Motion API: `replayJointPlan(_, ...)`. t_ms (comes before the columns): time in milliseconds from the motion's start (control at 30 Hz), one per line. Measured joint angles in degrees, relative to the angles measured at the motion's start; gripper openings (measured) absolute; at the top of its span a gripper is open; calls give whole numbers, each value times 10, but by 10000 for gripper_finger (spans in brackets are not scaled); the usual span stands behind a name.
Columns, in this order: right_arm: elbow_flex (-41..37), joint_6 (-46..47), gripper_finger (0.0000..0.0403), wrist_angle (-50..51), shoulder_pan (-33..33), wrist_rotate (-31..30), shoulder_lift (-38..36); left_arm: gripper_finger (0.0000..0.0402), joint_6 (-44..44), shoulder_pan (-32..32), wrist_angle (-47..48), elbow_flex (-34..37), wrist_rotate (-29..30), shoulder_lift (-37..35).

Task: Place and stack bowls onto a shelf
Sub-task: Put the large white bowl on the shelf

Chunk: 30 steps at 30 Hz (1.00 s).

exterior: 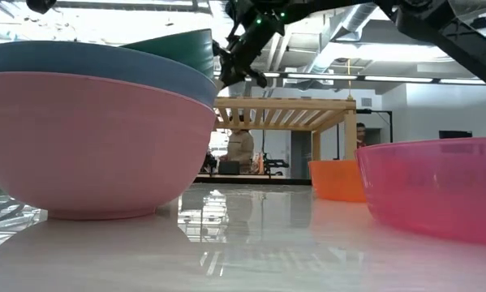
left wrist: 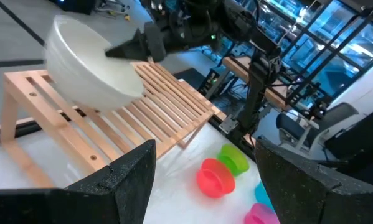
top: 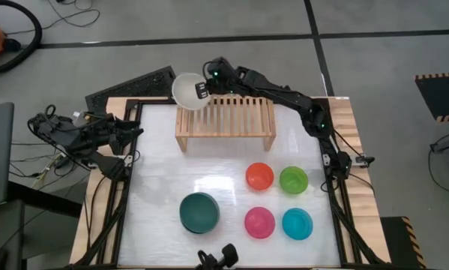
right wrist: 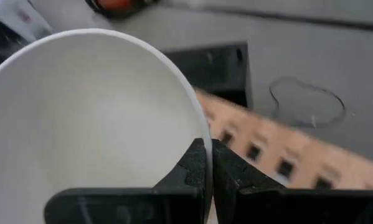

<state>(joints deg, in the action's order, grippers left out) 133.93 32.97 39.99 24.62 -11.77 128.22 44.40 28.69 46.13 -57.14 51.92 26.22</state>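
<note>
A: High view first. What step is running?

B: Placing bowl no. 1, I'd say. The right gripper (top: pixel 202 90) is holding a cream bowl (top: pixel 187 91) over the shelf (top: pixel 224 120), at the shelf's far-left corner, overhanging its edge. Shelf top is bare otherwise. The left gripper (top: pixel 127 129) is waiting off the shelf's left side. The teal bowl (top: pixel 199 211) and the small orange (top: pixel 259 176), green (top: pixel 293 180), magenta (top: pixel 259 222) and cyan (top: pixel 297 223) ones are sitting on the table in front of the shelf.

A: Next move?

B: Prob. bring the bowl in over the slats, level it, lower till it's seated, then release. Too near the corner and it could tip off.

A: Low view?

B: The arm is coming down above the shelf's left end; the grip itself is hard to read. The teal bowl turns out to be the top of a stack: slate-blue bowl (exterior: pixel 88 61) and pink bowl (exterior: pixel 96 142) under it.

A: Left wrist view?

B: The cream bowl is tilting above the slats near the shelf's end, w/ the right gripper on its rim. The left fingers (left wrist: pixel 127 180) are spread wide, holding nothing.

A: Right wrist view?

B: The fingers (right wrist: pixel 195 168) are pressing almost together, pinching the cream bowl's rim, one inside, one outside.
</note>
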Motion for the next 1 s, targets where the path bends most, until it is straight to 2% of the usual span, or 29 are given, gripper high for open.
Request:
replayJointPlan(400,-1,0,30,38,5,-1,5,256,0,0,-1,0,0,0)
replayJointPlan(567,-1,2,54,37,9,-1,5,256,-3,0,-1,0,0,0)
replayJointPlan(867,-1,-30,66,14,10,-2,5,256,-4,0,-1,0,0,0)
replayJointPlan(1000,-1,-34,93,-5,9,-2,5,256,-4,0,-1,0,-1,0)
